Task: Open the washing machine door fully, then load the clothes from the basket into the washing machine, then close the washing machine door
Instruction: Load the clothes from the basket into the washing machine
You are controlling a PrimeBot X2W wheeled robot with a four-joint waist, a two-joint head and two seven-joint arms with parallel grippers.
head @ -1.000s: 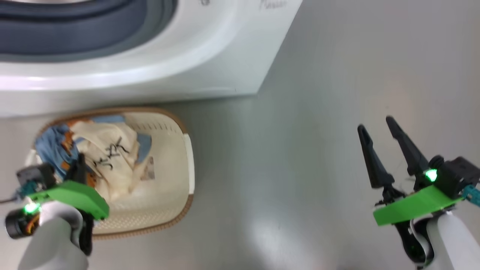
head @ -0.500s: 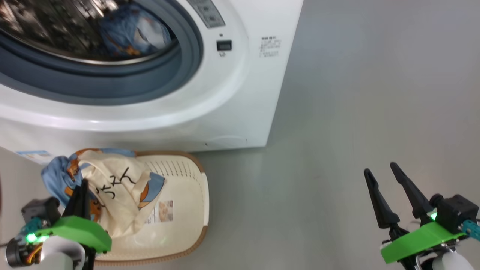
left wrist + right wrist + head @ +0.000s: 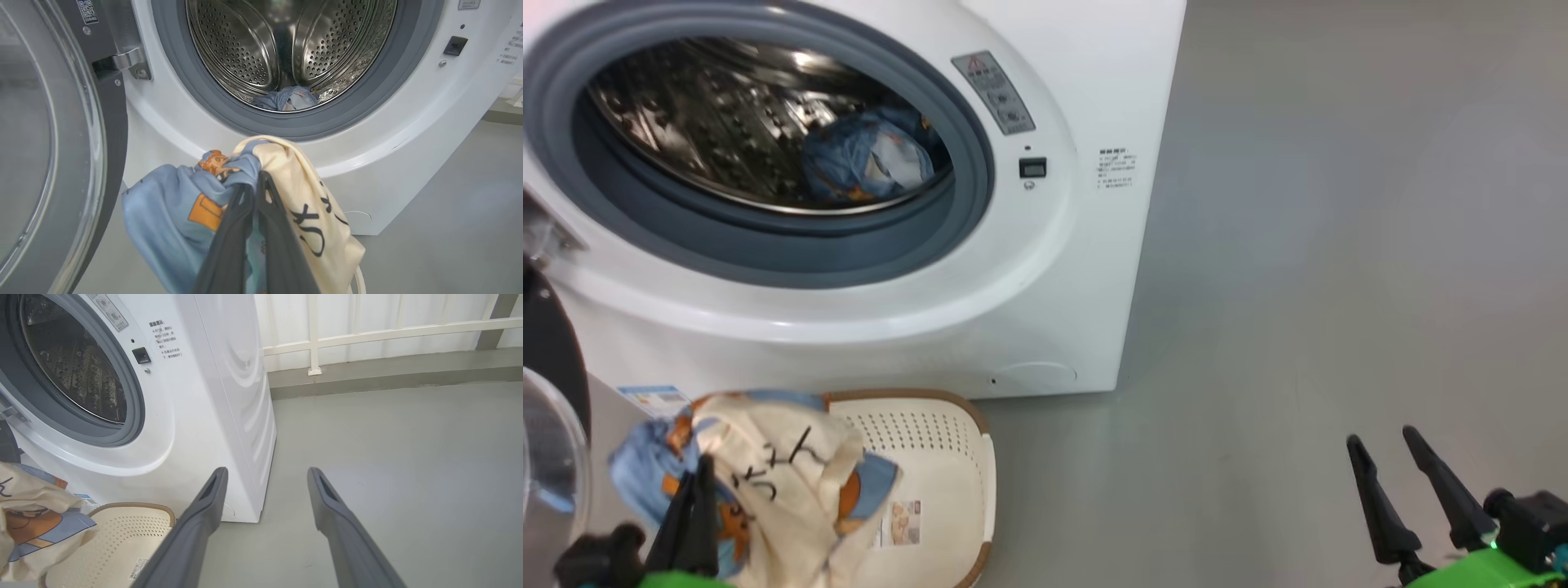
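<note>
The white washing machine (image 3: 1062, 269) stands with its drum open, and a blue garment (image 3: 866, 159) lies inside the drum. The washing machine door (image 3: 53, 143) is swung wide to the left. My left gripper (image 3: 255, 181) is shut on the clothes, a light blue garment (image 3: 171, 212) and a cream garment with black lettering (image 3: 310, 192). They hang bunched in front of the machine, below the drum opening and over the basket's (image 3: 964, 465) left part. My right gripper (image 3: 1382, 437) is open over the bare floor at the lower right, holding nothing.
Grey floor (image 3: 1339, 245) stretches wide to the right of the machine. A white railing and low kerb (image 3: 367, 335) run behind it. The door's glass bowl (image 3: 547, 465) sits close to my left arm. A blue label (image 3: 654, 398) marks the machine's lower front.
The head camera has tilted up, bringing the drum into view. My left gripper has lifted the bunched clothes up out of the basket. The right gripper stays open.
</note>
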